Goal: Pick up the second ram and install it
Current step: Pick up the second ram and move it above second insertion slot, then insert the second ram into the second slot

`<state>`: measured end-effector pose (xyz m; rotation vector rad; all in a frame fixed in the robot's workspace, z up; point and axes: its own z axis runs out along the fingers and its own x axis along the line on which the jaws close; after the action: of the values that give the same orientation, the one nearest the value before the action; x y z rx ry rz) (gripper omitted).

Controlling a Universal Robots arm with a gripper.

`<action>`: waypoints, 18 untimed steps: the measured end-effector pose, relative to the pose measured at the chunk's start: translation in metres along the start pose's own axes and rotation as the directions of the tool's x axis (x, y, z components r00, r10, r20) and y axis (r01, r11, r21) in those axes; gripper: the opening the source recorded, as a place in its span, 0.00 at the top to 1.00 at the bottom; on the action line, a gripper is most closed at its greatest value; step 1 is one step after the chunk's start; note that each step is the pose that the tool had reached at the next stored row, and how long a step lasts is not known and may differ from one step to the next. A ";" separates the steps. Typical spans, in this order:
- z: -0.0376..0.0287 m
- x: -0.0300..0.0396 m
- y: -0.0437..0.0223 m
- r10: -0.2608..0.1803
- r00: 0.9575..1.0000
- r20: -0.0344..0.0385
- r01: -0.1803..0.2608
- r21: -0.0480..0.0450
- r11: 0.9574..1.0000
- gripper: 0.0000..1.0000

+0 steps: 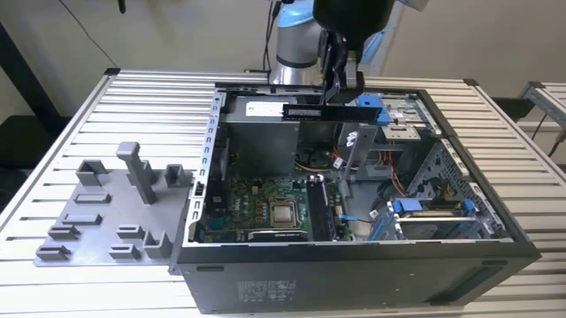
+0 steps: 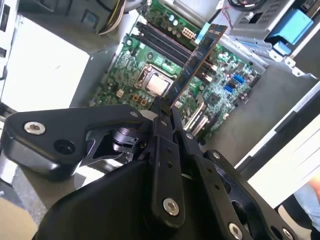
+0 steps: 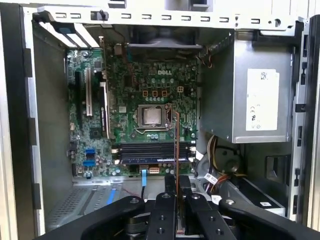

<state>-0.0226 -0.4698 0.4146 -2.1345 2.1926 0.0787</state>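
My gripper [image 1: 340, 98] hangs over the back part of the open computer case [image 1: 354, 265] and is shut on the second ram [image 1: 309, 111], a long dark stick held level above the case. In the second wrist view the ram [image 2: 197, 62] reaches out from my gripper [image 2: 165, 111] over the green motherboard [image 2: 220, 85]. The first wrist view shows the ram [image 3: 176, 142] edge-on, rising from my gripper [image 3: 177, 184] across the long black memory sockets [image 3: 150, 149]. The stick is well above the board and touches nothing else.
A silver processor socket [image 3: 151, 116] sits beside the memory sockets. The grey power supply box [image 3: 255, 100], loose cables [image 3: 215, 150] and blue drive brackets [image 1: 415, 207] crowd the case. A grey fixture plate [image 1: 106, 218] with blocks lies at the exterior view's left on the slatted table [image 1: 132, 106].
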 end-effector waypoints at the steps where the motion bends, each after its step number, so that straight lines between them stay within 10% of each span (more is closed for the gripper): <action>1: 0.0014 -0.0020 -0.0026 0.000 1.000 0.000 0.000 -0.001 1.000 0.86; 18: 0.0036 -0.0053 -0.0112 0.001 1.000 -0.002 -0.001 -0.010 1.000 0.86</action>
<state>-0.0112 -0.4645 0.4117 -2.1399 2.1992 0.0876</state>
